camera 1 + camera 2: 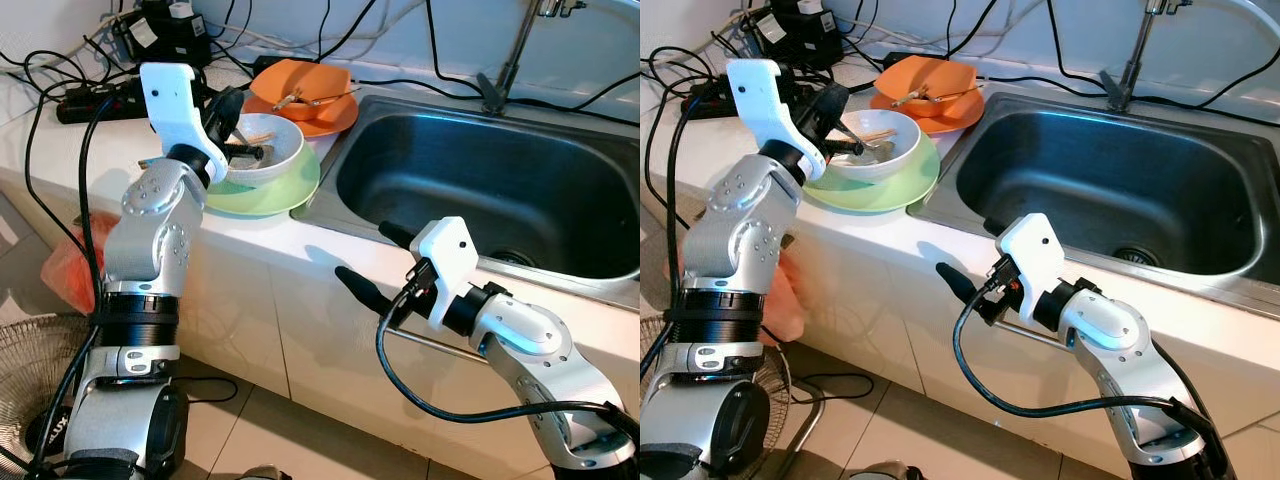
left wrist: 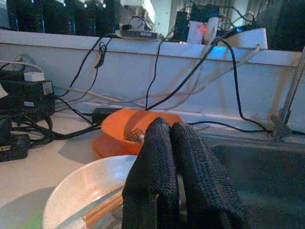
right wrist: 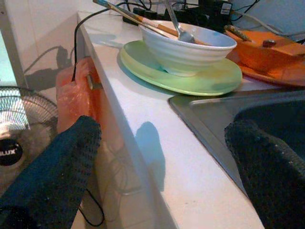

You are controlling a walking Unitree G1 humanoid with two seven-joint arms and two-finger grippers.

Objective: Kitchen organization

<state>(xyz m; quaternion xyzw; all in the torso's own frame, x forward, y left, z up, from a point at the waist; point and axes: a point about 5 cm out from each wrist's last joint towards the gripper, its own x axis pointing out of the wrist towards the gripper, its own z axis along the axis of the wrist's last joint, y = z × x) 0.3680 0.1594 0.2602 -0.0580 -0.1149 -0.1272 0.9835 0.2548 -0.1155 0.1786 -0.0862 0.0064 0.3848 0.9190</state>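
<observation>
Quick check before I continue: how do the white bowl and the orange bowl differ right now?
The white bowl sits on a green plate near the counter's front edge; the orange bowl sits on an orange plate farther back, by the wall. The white bowl is round and ribbed; the orange one looks more angular. The left claw, shut, is over the white bowl, not the orange. Both hold utensils and stand left of the sink.

A tangle of black cables (image 1: 60,70) and a power strip (image 1: 85,103) lie on the counter's back left corner. An orange plastic bag (image 3: 76,98) hangs on the cabinet front below the counter edge. A fan (image 3: 14,143) stands on the tiled floor (image 1: 270,430) beside it.
</observation>
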